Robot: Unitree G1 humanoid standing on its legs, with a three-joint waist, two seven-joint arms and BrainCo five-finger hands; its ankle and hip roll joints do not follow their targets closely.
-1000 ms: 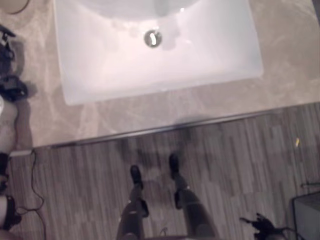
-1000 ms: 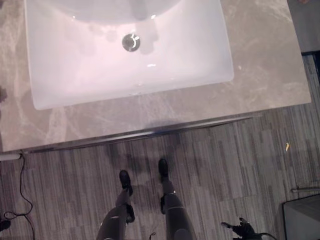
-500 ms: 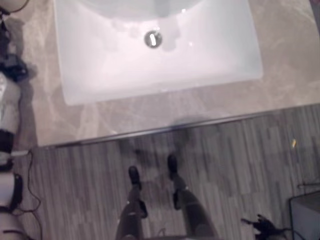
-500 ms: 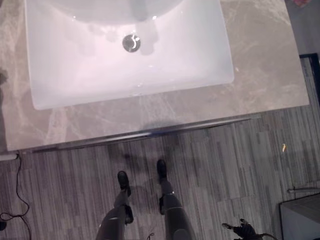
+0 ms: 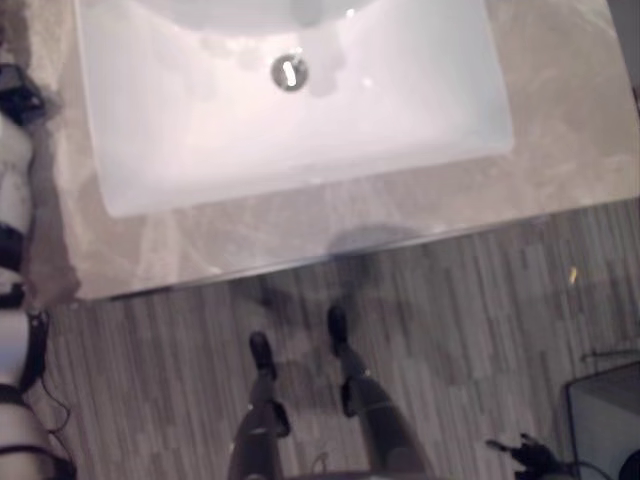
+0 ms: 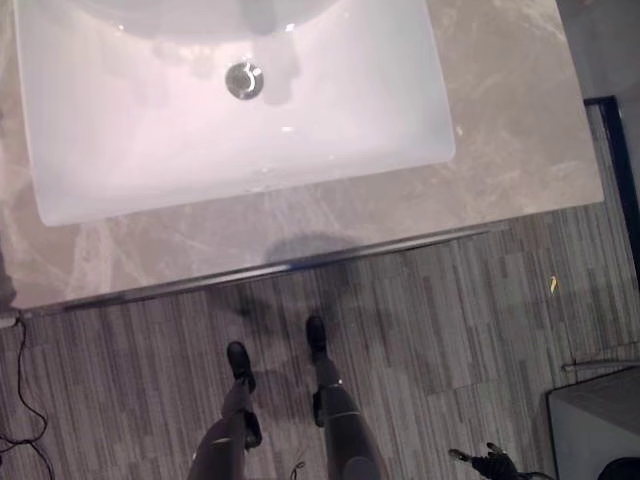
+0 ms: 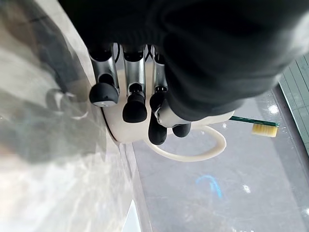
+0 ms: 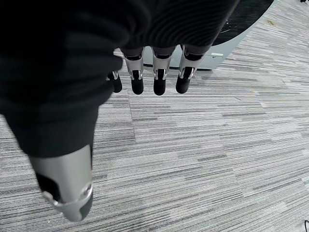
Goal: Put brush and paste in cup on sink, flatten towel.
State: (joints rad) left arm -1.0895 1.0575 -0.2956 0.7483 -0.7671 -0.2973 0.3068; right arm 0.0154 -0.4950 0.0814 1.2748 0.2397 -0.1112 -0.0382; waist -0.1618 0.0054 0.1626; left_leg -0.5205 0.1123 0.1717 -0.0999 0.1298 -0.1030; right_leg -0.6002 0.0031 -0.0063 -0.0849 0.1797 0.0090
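left hand (image 7: 145, 92) curled in front of the cup (image 7: 145, 130) on the tabletop (image 5: 560, 130)
compared with a second ago the head view has slid, the sink (image 5: 290, 150) now sitting further left. a brush (image 7: 256, 126) lies just past the cup's handle; the right hand (image 8: 149, 77) hangs over the floor (image 8: 207, 159), fingers straight and relaxed.

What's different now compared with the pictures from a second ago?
The left arm has reached further forward along the counter's left edge, bringing the left robot hand up to the cream cup. The camera also shifted slightly. The sink and the right robot hand, hanging over the floor, look unchanged.
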